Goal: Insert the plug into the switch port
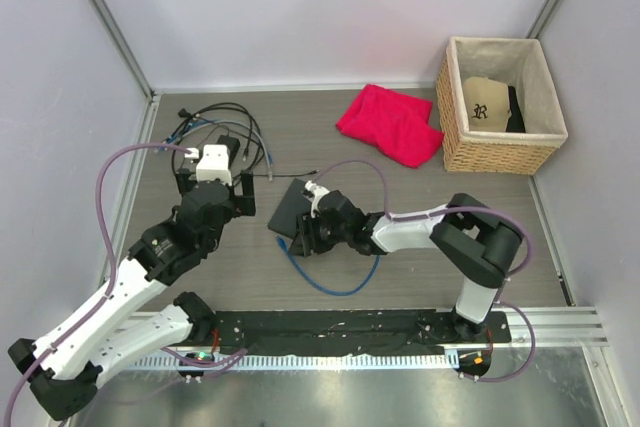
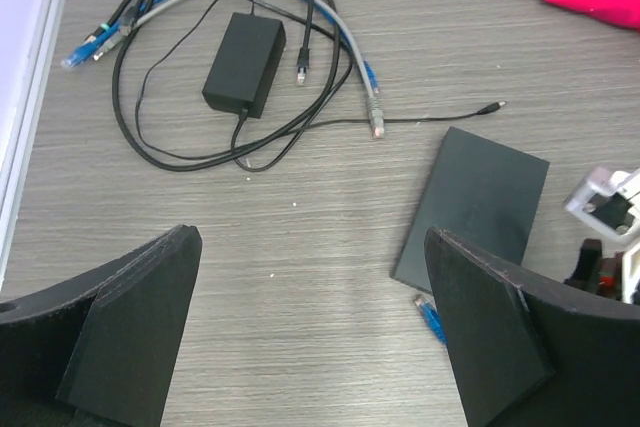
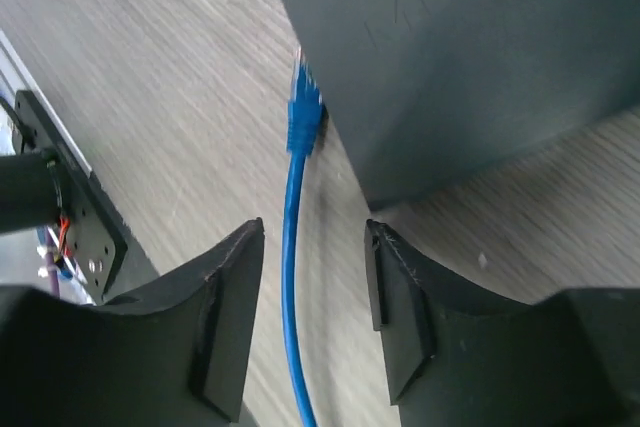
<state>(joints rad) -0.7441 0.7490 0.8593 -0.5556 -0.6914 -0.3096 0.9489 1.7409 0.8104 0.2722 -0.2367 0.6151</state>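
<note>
Right gripper [image 1: 298,237] at the flat dark grey switch box [image 1: 288,205], mid-table.
Top view: thin blue cable [image 1: 322,290] loops toward me. Left wrist: I see the left gripper [image 2: 310,247] spread wide, empty. Right wrist: fingers [image 3: 225,297] half apart astride the cable, not pinching; its blue plug [image 3: 303,117] lies against the switch's edge.

blue plug [image 3: 303,115], dark grey switch [image 3: 480,47], red cloth [image 1: 390,123]
</note>
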